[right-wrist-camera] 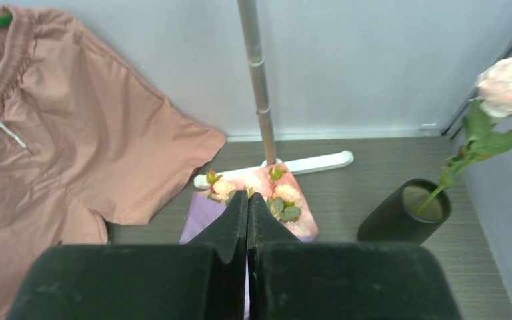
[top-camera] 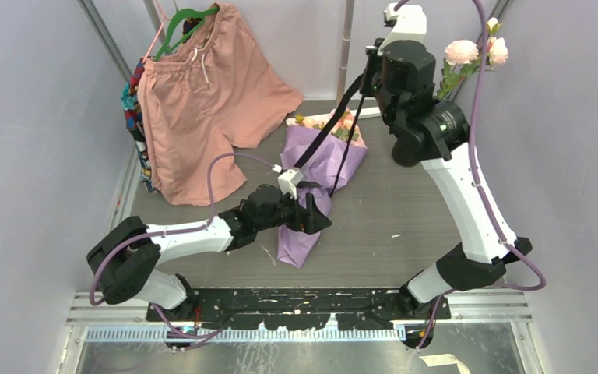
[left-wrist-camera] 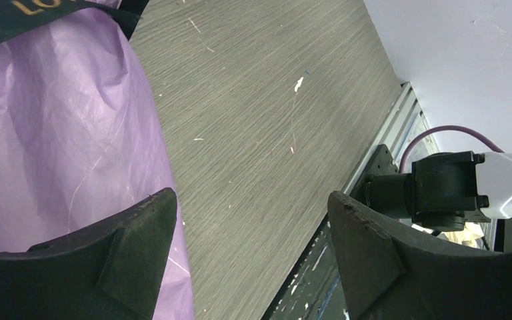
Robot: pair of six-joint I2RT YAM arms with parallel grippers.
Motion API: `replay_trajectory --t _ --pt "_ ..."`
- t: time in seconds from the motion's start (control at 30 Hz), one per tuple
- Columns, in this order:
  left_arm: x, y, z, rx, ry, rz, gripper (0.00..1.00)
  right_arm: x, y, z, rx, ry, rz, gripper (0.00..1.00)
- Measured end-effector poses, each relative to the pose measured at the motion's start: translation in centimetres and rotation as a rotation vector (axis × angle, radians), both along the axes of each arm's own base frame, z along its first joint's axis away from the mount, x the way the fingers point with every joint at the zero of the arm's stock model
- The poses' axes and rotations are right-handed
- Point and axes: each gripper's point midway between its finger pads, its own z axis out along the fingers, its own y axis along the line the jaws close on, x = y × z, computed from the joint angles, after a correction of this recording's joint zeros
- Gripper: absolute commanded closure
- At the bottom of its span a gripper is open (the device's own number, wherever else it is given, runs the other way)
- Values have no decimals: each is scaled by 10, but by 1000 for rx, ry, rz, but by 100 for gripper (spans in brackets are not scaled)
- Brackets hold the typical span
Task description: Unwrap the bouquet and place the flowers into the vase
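Note:
The bouquet (top-camera: 317, 165) lies on the table as a lilac paper cone, tip toward me. Its peach-pink flowers (top-camera: 335, 125) poke out at the far end and also show as flowers (right-wrist-camera: 281, 197) in the right wrist view. Two strands of black ribbon (top-camera: 333, 125) run taut from the cone up to my right gripper (top-camera: 371, 62), which is raised and shut on it. My left gripper (top-camera: 311, 214) hovers open over the cone's narrow end; one finger overlaps the purple paper (left-wrist-camera: 53, 147). The black vase (right-wrist-camera: 405, 212) stands at the right, holding one green stem.
Salmon shorts (top-camera: 202, 101) hang on a green hanger at the back left, with patterned cloth (top-camera: 132, 105) behind them. Two paler pink blooms (top-camera: 462, 52) rise at the back right. A metal pole (right-wrist-camera: 257, 73) with a white foot (right-wrist-camera: 307, 165) stands behind the bouquet.

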Motion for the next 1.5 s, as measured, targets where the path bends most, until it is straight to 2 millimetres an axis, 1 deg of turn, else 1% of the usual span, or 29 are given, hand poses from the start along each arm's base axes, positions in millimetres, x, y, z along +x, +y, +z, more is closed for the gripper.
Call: replay_trajectory --t 0.07,0.17,0.3,0.47,0.53,0.6,0.67,0.73,0.8,0.83,0.9,0.93,0.97,1.03,1.1,1.13,1.2,1.3,1.4,1.5 --pt "-1 2 -2 4 1 2 16 -4 -8 12 -4 -23 -16 99" --pt "-2 4 -5 10 4 6 16 -12 -24 37 -3 -72 -46 99" --pt "-3 6 -8 14 8 7 16 -31 -47 68 4 -143 -88 99" --pt "-3 6 -8 13 7 7 16 -54 -71 96 15 -212 -131 99" --pt "-3 5 -7 12 6 7 16 -62 -79 103 13 -230 -147 99" --pt "-3 5 -7 11 7 7 16 -67 -85 105 10 -238 -159 99" --pt "-3 5 -7 11 6 6 16 -71 -89 103 5 -235 -165 99" --pt "-2 5 -7 9 5 6 16 -72 -90 93 -4 -220 -167 99" --pt "-2 4 -8 7 5 5 16 -71 -89 75 -19 -187 -166 99" --pt "-2 4 -8 8 5 5 16 -69 -88 61 -28 -163 -164 99" --pt "-2 4 -9 8 6 3 16 -64 -83 33 -46 -112 -159 99" --pt "-2 4 -9 8 6 3 16 -59 -79 11 -56 -75 -156 99" --pt "-3 4 -9 9 7 3 16 -57 -77 -4 -69 -45 -153 99" --pt "-3 5 -10 11 9 2 16 -50 -69 -51 -91 32 -143 99" --pt "-5 6 -11 12 10 0 16 -47 -62 -108 -122 133 -126 99" --pt "-6 7 -10 14 11 0 16 -46 -59 -131 -135 176 -119 99" --pt "-7 9 -5 10 4 -1 16 -46 -53 -186 -163 278 -101 99" --pt "-8 10 6 -7 -15 -2 16 -53 -50 -251 -188 397 -88 99" --pt "-8 12 11 -17 -27 -3 16 -58 -48 -295 -195 478 -87 99" --pt "-9 14 11 -12 -32 -2 16 -58 -43 -325 -185 527 -92 99"
